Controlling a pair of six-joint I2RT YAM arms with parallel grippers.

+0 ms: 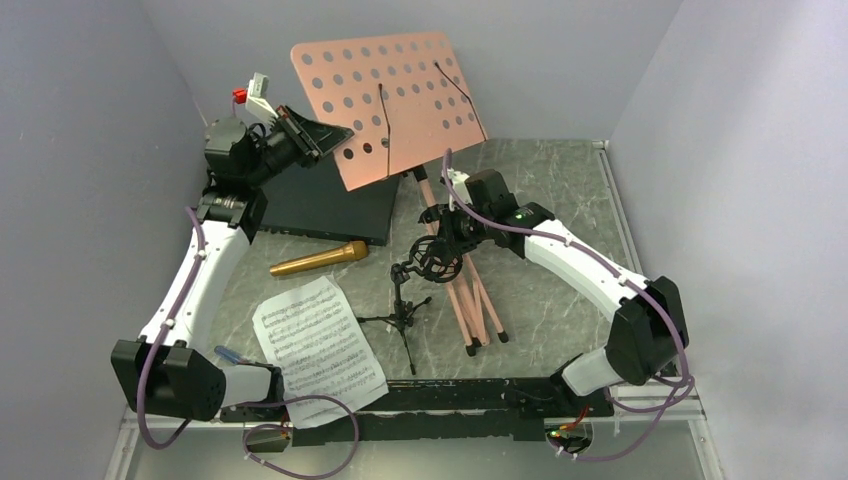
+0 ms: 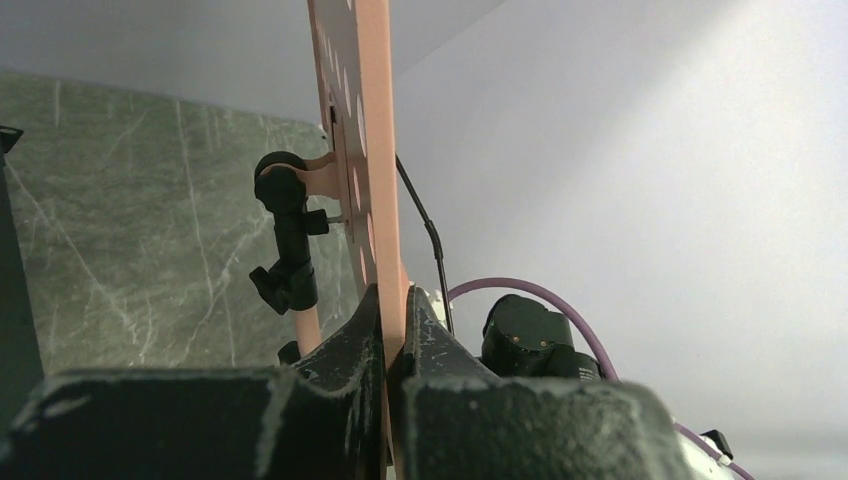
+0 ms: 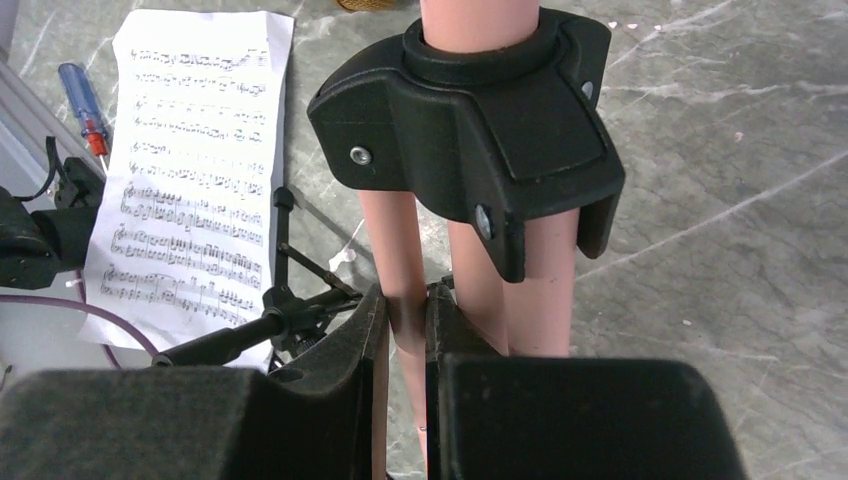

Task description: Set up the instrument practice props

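- Top external view: sheet music [image 1: 318,343] lies flat on the table [image 1: 560,250] at near left. Its staves show, but the print is too small to read, and I cannot tell whether it is one page or two.
- Stand [image 1: 390,105] rises at back centre with its perforated desk tilted. The desk hides the top of the pole.
- Left gripper [image 2: 393,305] is closed narrowly on the desk's left edge, which the left wrist view shows edge-on.
- Right gripper [image 3: 405,310] is clamped on one pink leg of the stand, just under the black collar [image 3: 480,110].
- Mic [image 1: 320,259] lies on its side between the box [image 1: 325,205] and the sheet music. The right wrist view cuts it off at the top edge.
- Mic stand [image 1: 405,300] stands upright just left of the stand's legs. From above, its ring overlaps the right gripper and is hard to separate from it.
- Small blue-handled tool [image 3: 78,95] lies beside the sheet music. Its kind is unclear.
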